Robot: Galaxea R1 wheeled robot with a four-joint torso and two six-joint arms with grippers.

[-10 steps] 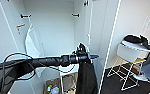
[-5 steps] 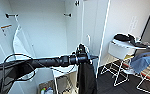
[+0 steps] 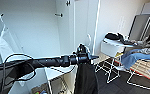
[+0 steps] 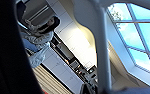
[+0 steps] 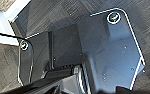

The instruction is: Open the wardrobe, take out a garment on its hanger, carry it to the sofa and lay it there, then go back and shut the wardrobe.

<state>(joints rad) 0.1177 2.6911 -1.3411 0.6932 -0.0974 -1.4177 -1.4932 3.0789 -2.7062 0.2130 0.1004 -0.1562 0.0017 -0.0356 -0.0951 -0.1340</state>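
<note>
Garment (image 3: 86, 77): black fabric hanging straight down below the end of the left arm (image 3: 53, 61), which reaches in from the left at mid-height across the open wardrobe (image 3: 36, 32). The cloth drops past the lower edge of the head view, in front of the wardrobe's right door (image 3: 84, 22). The left gripper (image 3: 84, 55) sits directly above the fabric; it appears to bear the garment's top, its fingers nearly closed on it. The hanger cannot be made out at the gripper.

Wardrobe: white interior exposed, a black rail bracket (image 3: 58, 15) on the right side wall. At the left inside, a white garment (image 3: 7, 47) hangs from the rail, well apart from the black one. A low shelf (image 3: 57, 72) lies behind the arm.

Left wrist view: a broad dark mass (image 4: 8, 50) of cloth covers one side; a pale curved bar (image 4: 101, 45) crosses close to the lens.

Right wrist view: the robot's dark plate over grey carpet (image 5: 53, 15); the state of the right claw cannot be told.

Surroundings: to the right of the wardrobe, a white chair (image 3: 111, 47) with a black bag (image 3: 113, 36) on top stands on dark floor (image 3: 116, 85). Beyond it a seated person (image 3: 143, 50) in jeans works at a laptop (image 3: 127, 41).
</note>
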